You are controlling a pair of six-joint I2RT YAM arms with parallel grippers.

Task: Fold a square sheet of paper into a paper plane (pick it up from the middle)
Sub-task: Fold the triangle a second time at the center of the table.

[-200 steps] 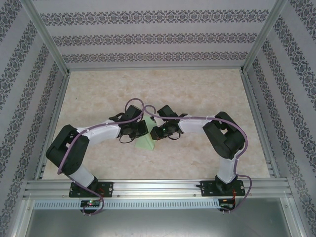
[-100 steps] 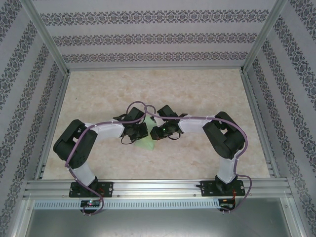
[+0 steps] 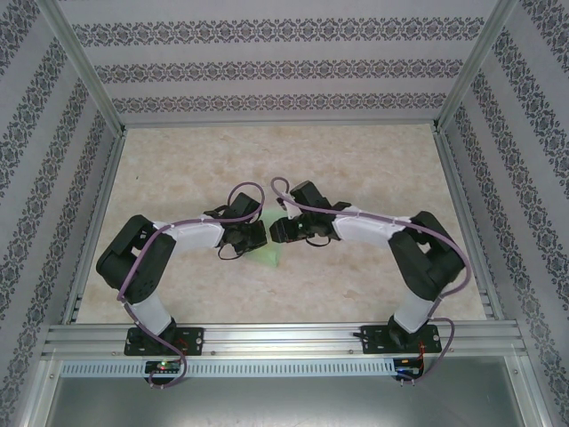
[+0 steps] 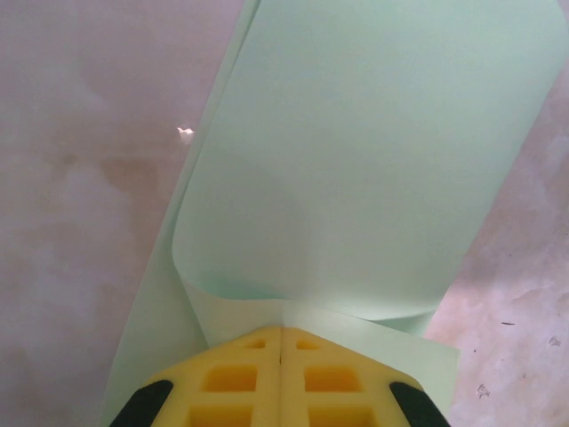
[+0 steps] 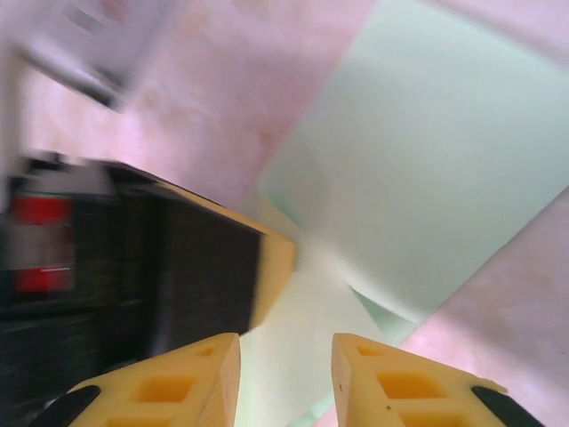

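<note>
mid-fold, the left gripper clamps shut on a curled flap of the thin pale mint-green square sheet of paper lying mid beige table, the right gripper parted and empty beside it; pressing the crease flat likely comes next.

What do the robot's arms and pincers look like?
The left arm and right arm have white links and chunky black joints, with a purple cable looping along each. The left pincer and right pincer have two bright yellow fingers with square hollows, black at the base.
</note>
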